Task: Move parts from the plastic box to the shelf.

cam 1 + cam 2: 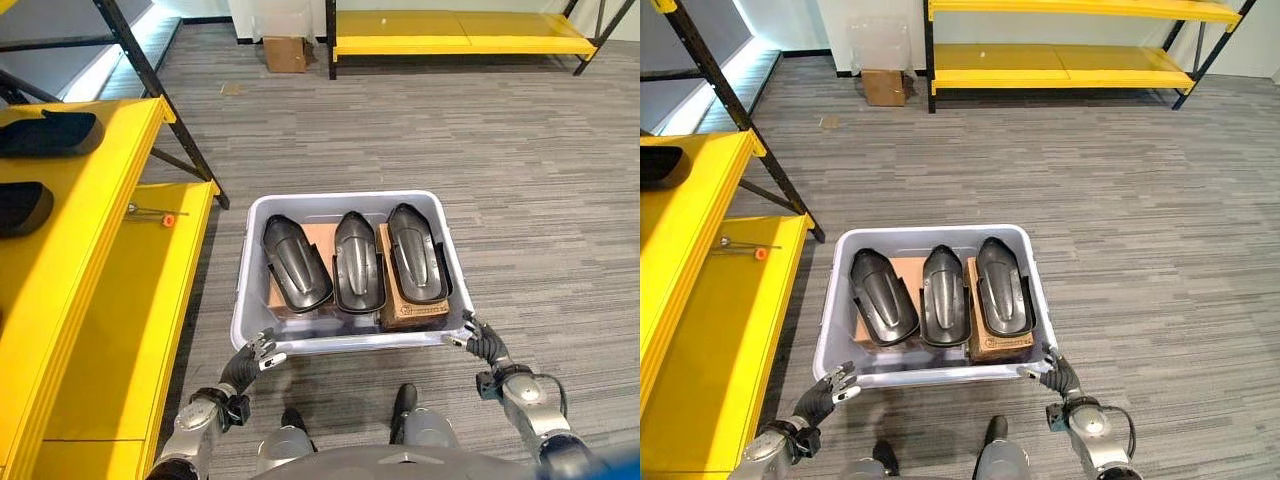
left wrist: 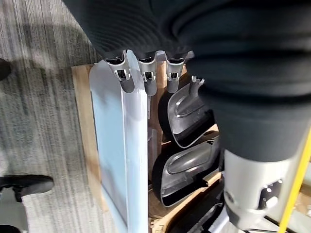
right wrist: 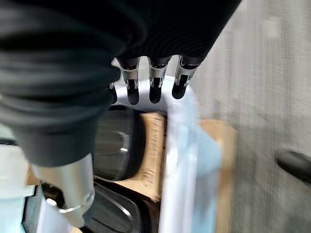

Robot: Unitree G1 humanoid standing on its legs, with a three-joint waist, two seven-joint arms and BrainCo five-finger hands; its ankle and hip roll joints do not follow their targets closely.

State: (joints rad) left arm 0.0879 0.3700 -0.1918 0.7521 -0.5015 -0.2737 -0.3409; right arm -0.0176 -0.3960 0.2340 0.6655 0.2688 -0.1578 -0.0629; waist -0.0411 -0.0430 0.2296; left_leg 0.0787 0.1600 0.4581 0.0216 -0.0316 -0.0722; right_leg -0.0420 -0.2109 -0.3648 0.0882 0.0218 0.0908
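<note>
The box (image 1: pixel 252 300) sits on a brown stand just right of the yellow shelf (image 1: pixel 110 300), holding three black parts (image 1: pixel 358 262) side by side on cardboard. The left hand (image 1: pixel 250 362) and right hand (image 1: pixel 478 340) hold their fingers open by the box's near rim at its left and right corners.

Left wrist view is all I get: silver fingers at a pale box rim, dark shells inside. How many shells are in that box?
Observer: Three black parts lie side by side in the box, on brown cardboard.
Operator: Is the other arm doing anything?
Observer: The right hand has its fingers spread open at the box's near right corner, as the left hand does at the near left.
Operator: Where would the shells go?
Observer: A yellow shelf stands on the robot's left; two more dark parts lie on its upper level.
</note>
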